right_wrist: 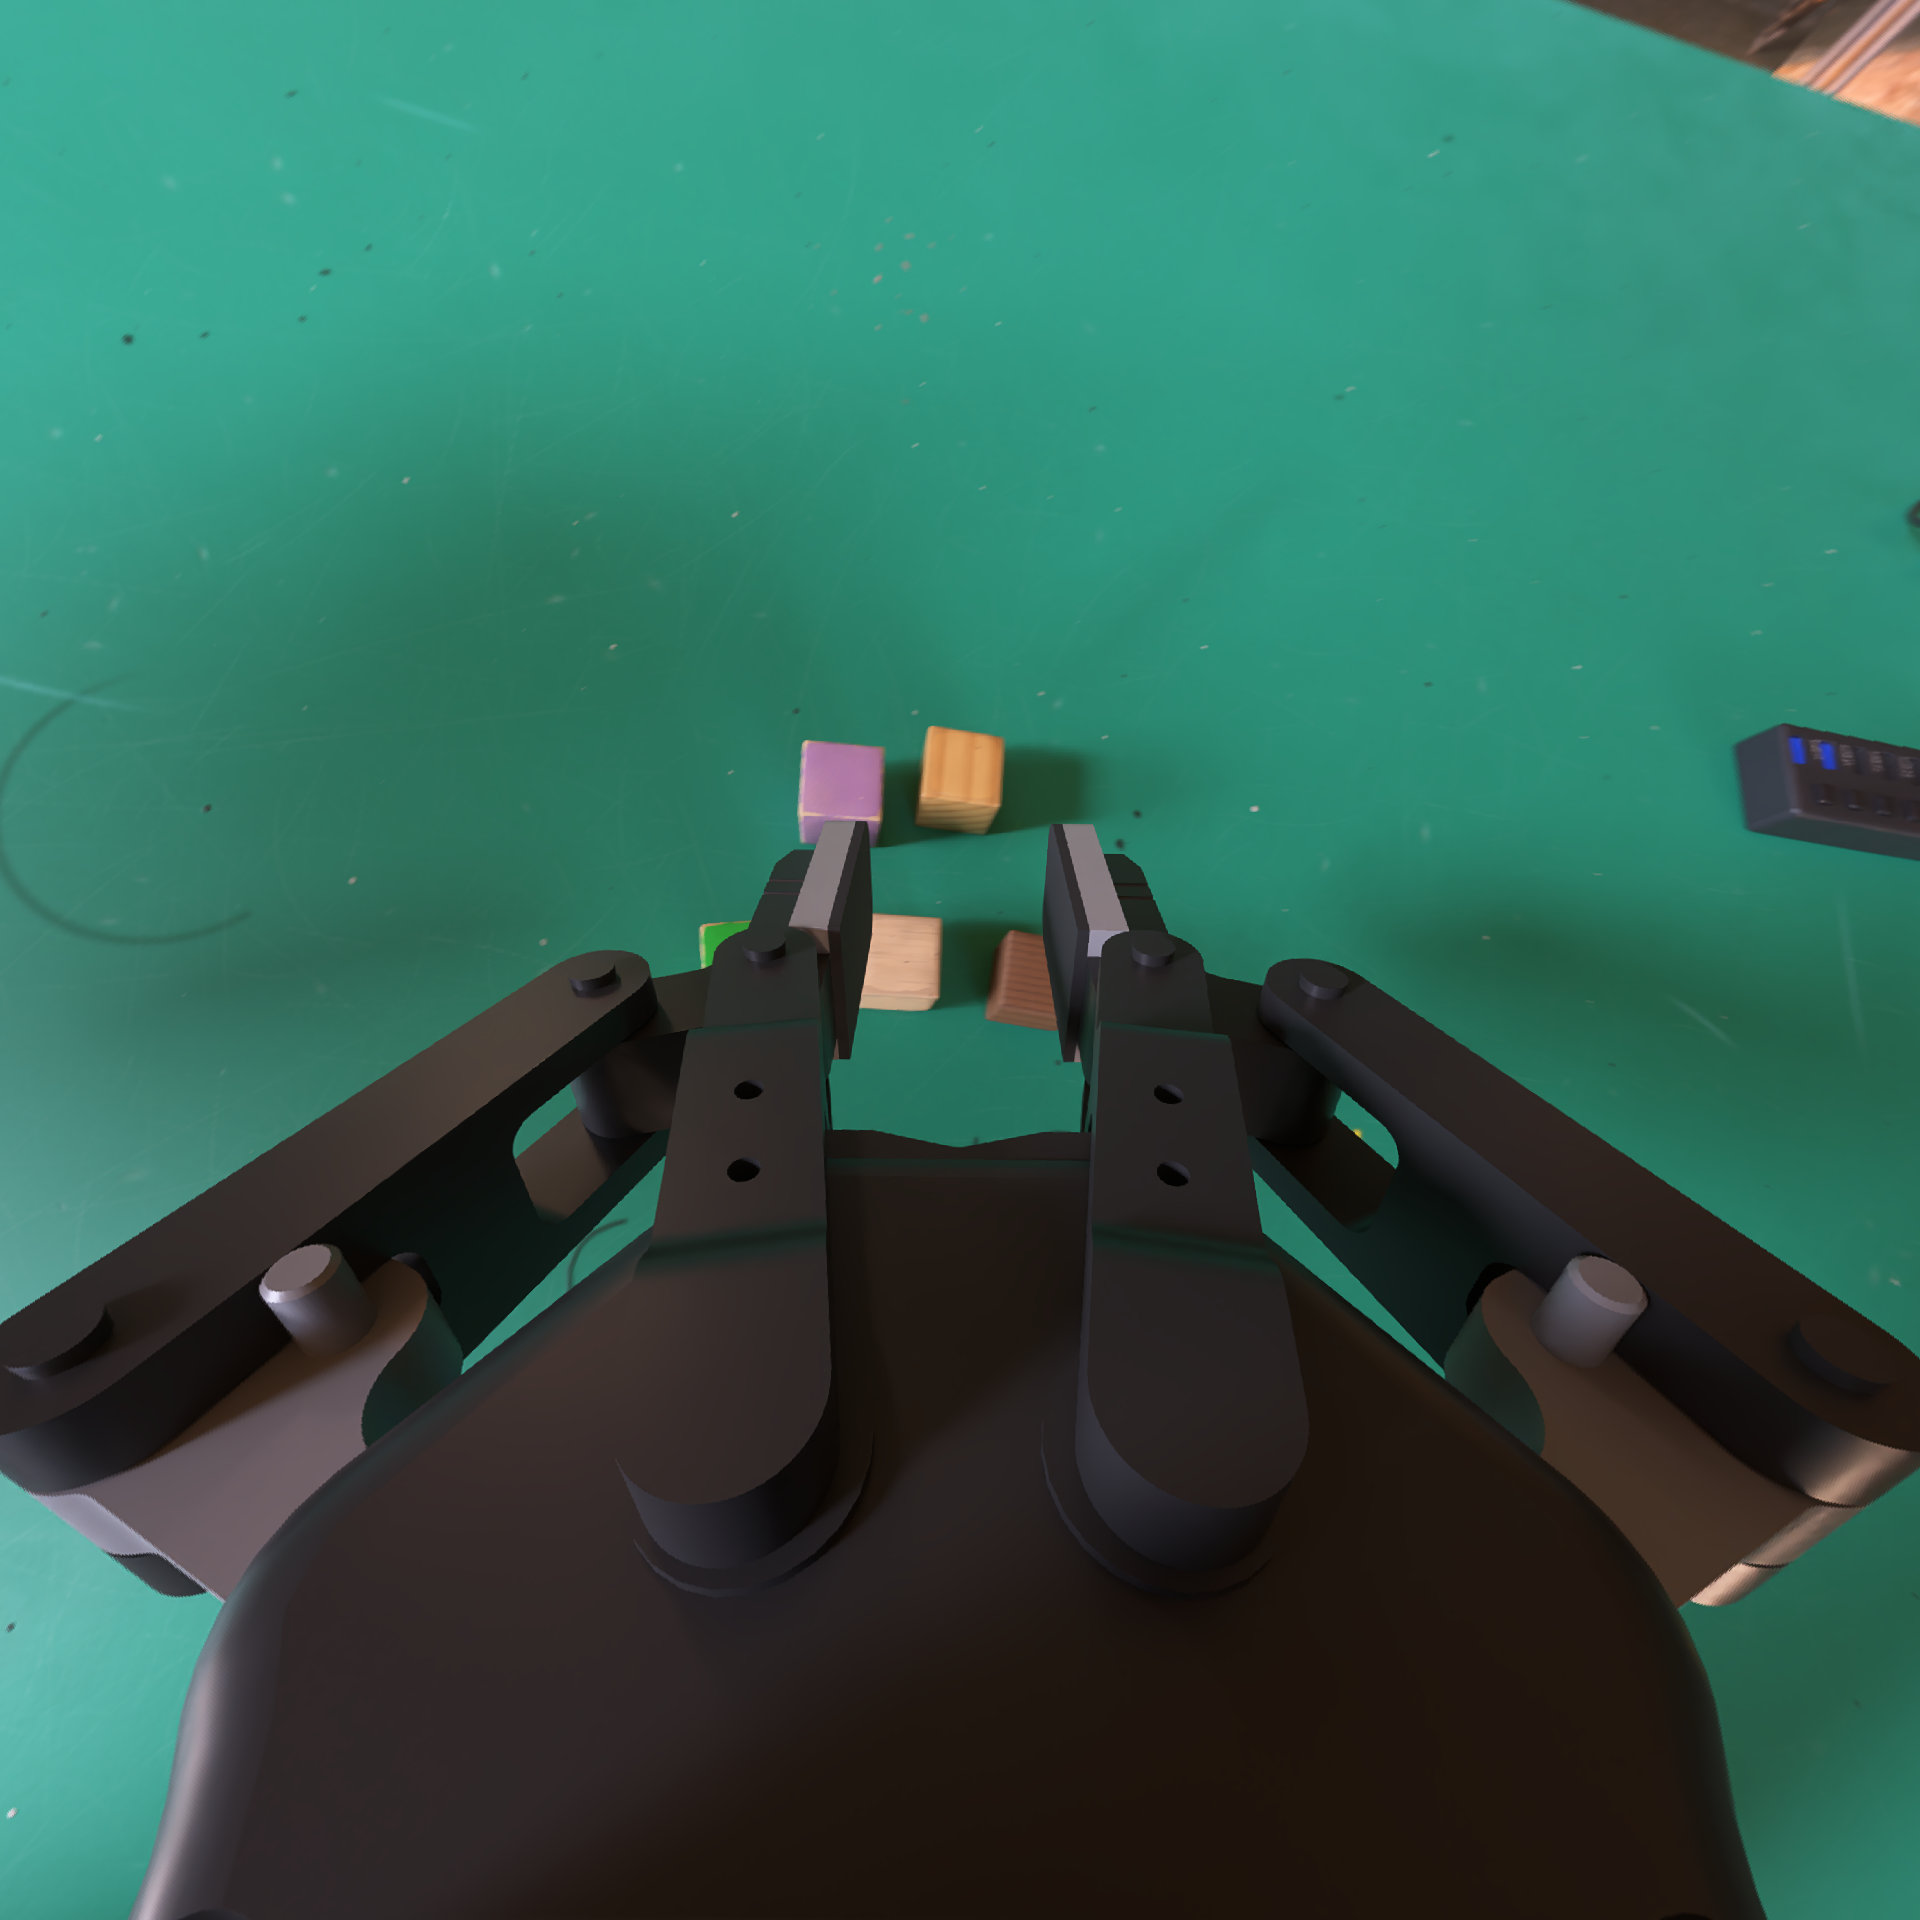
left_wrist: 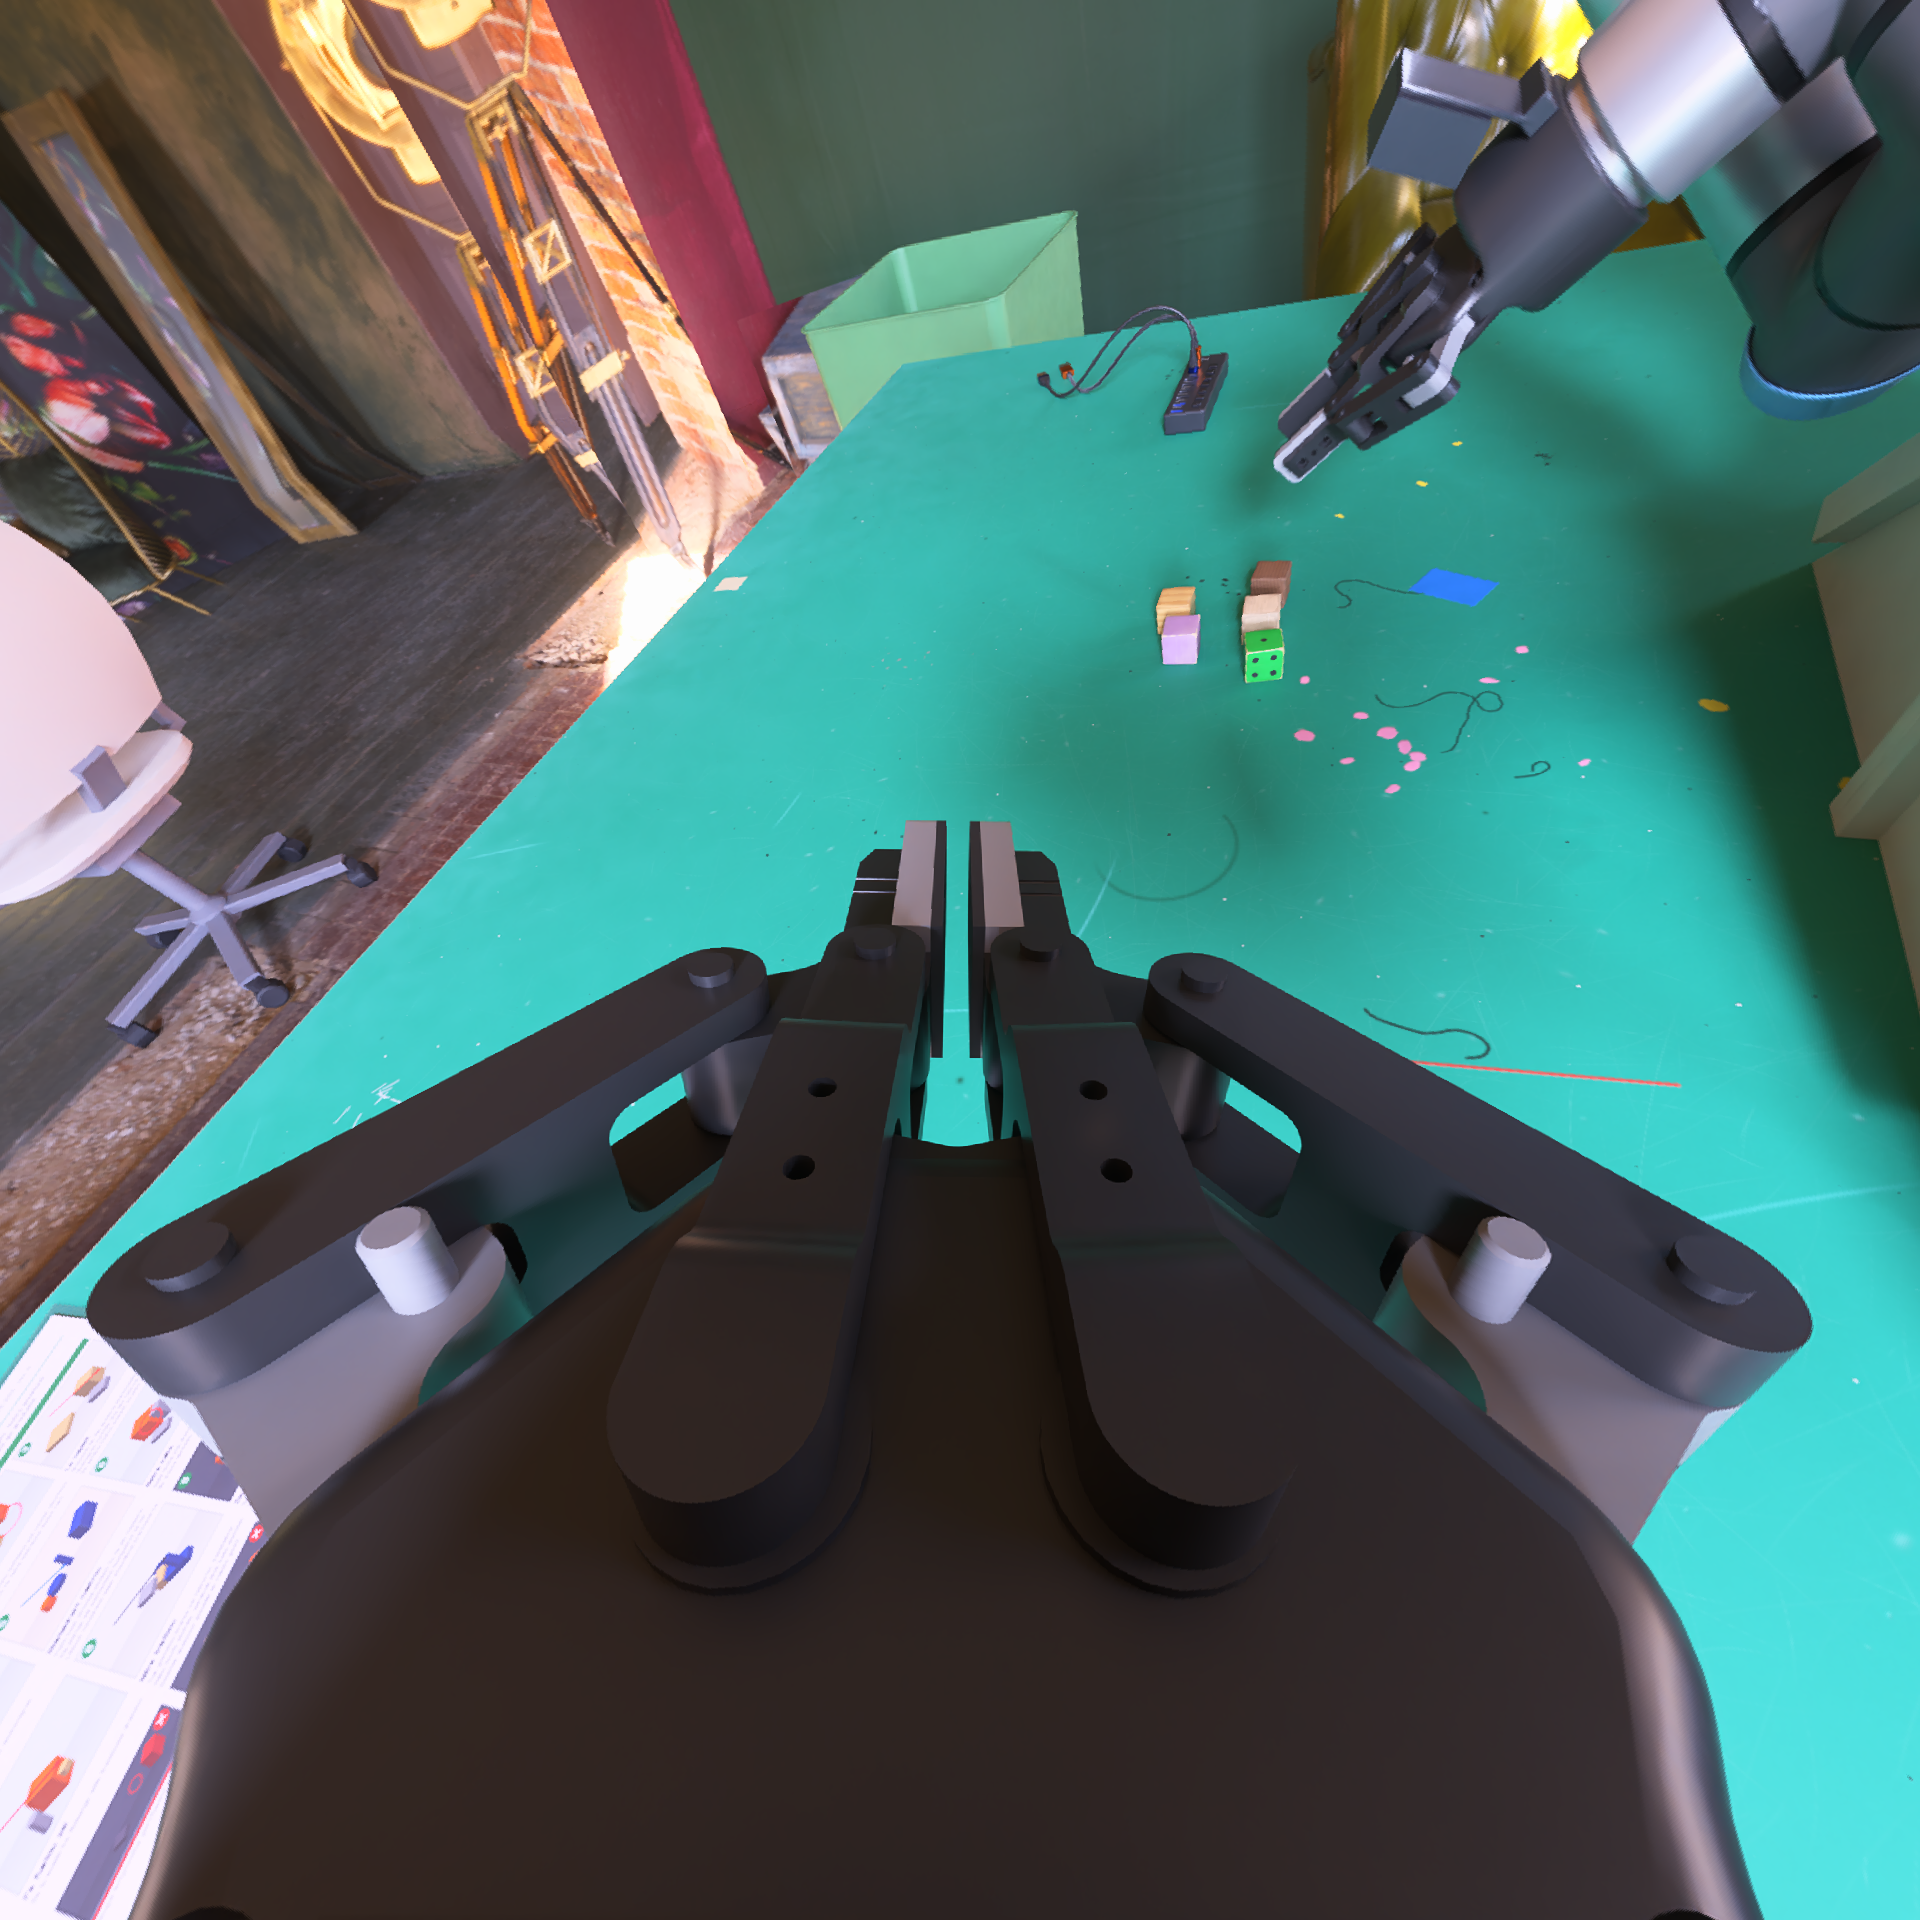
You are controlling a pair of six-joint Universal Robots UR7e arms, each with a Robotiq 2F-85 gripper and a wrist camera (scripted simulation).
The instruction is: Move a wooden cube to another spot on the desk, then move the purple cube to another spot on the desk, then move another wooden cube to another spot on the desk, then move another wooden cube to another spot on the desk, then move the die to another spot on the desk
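The right gripper hangs over a cluster of five small blocks on the green desk, its fingers spread apart with nothing between them. Just below and ahead of its tips lies the pale wooden cube, seen in the gap close beside the left finger; the dark brown wooden cube sits to its right, partly hidden behind the right finger, and the green die peeks out on the far left behind the left finger's linkage. Farther ahead of the fingers stand the purple cube and, just beside it to the right, the orange-toned wooden cube. All five appear to rest untouched in a tight group, so the task seems to be at its first step.

From the left wrist view, the left gripper hovers well apart from the blocks with its fingers nearly together, only a thin slit between them, and empty. The cluster lies far ahead and to its right, close under the other arm. The right arm is plainly the nearer, and the pale cube looks the likeliest first pick; the fingers would need to centre on it, since its neighbours crowd either side. A black power strip lies off to the right.
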